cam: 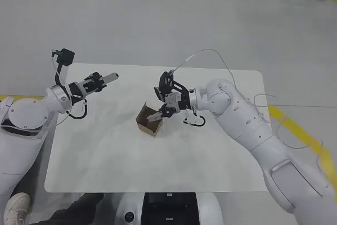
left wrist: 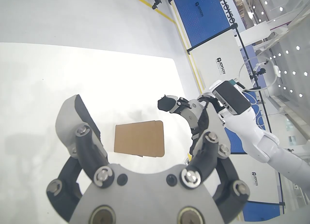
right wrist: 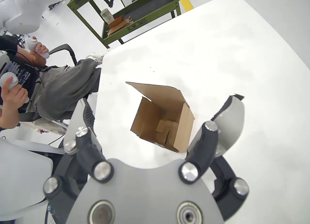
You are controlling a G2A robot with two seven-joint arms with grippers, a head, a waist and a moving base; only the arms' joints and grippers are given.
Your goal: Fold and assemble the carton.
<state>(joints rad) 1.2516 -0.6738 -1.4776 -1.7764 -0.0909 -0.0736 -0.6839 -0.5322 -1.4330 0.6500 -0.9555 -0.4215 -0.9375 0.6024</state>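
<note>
The carton (cam: 150, 119) stands open-topped near the middle of the bench (cam: 100, 157), one flap upright. The right tool (right wrist: 157, 106) hangs just over it, fingers apart. The left tool (left wrist: 143, 106), also spread, is well apart from it, so a one-sided push on the flap would likely slide or tip the unbraced carton.

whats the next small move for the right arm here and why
Probably ease the right gripper down around the carton's near side to grip it. The carton stands on the table with its bottom folded in and its top open; the right gripper hangs open just above it, while the left gripper is open and off to the side.
</note>
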